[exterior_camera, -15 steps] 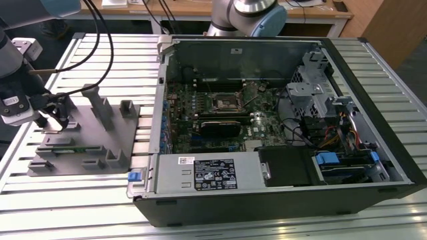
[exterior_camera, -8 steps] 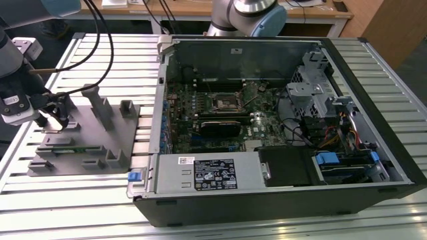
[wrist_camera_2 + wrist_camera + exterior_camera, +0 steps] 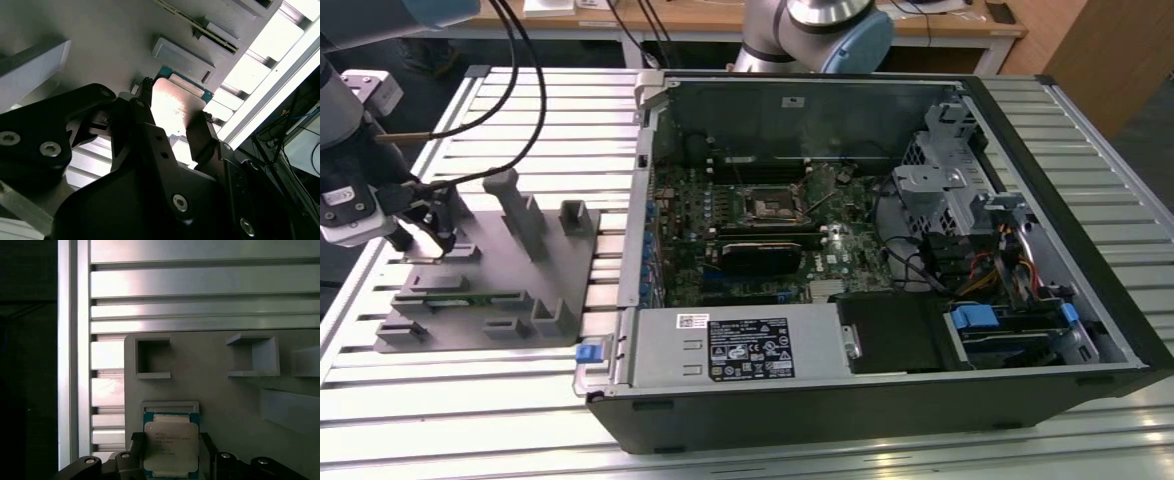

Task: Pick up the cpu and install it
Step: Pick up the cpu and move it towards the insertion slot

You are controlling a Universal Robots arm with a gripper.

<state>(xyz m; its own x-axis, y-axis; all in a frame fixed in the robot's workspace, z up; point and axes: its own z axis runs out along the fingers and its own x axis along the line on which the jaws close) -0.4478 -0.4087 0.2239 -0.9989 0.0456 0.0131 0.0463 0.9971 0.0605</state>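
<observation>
The cpu (image 3: 171, 445), a small square chip with a pale silvery top on a green board, is held in my gripper above the grey fixture (image 3: 520, 295). In the second wrist view the cpu (image 3: 176, 102) shines between the two black fingers. My gripper (image 3: 427, 235) hangs over the fixture at the exterior view's left. In both wrist views the gripper (image 3: 171, 440) (image 3: 172, 112) straddles the chip, one finger pressed against each opposite side. The dark square socket (image 3: 767, 205) sits on the motherboard inside the open computer case (image 3: 1081, 230).
Grey posts (image 3: 520, 210) and small brackets stand up from the fixture close to my gripper. A black rectangular block (image 3: 754, 255) lies just below the socket. The case walls rise around the motherboard. Everything rests on a slatted aluminium table (image 3: 480, 400).
</observation>
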